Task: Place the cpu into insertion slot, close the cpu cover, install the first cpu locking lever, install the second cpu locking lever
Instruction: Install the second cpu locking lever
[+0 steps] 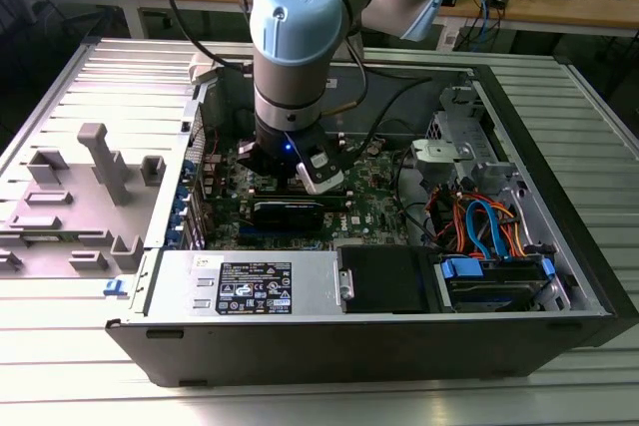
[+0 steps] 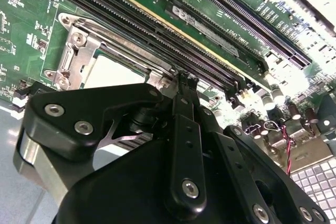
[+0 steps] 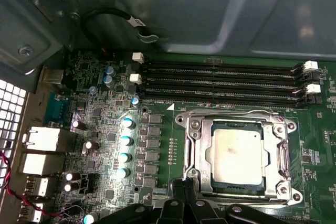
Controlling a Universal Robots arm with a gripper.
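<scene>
Two of the four steps look finished, judging from both wrist views: the cpu (image 3: pixel 239 156) lies flat in the insertion slot (image 3: pixel 220 184), its dull silver top showing through the square opening, and the cpu cover (image 3: pixel 280 153) is folded down over it, the silvery frame lying flat around the chip. In the second wrist view the same cover (image 2: pixel 79 51) sits beside the long black memory slots (image 2: pixel 157 30), with a pale patch of the chip visible under it. What appears left is the locking levers. A thin wire rod runs along the cover's far edge, next to the memory slots, but whether it is hooked down I cannot tell, and the edge nearest the arm is hidden behind the gripper (image 3: pixel 184 187). That gripper hangs low over the green motherboard (image 3: pixel 105 129), its dark fingers (image 2: pixel 186 85) drawn close together into a narrow tip that points at the corner of the socket frame; they seem pressed together with nothing between them, though the tip itself is partly hidden, and I cannot tell whether it touches the frame. In the exterior view the arm (image 1: pixel 300 37) reaches straight down into the open computer case (image 1: pixel 559 246), which lies on a ribbed metal surface (image 1: pixel 60 366).
</scene>
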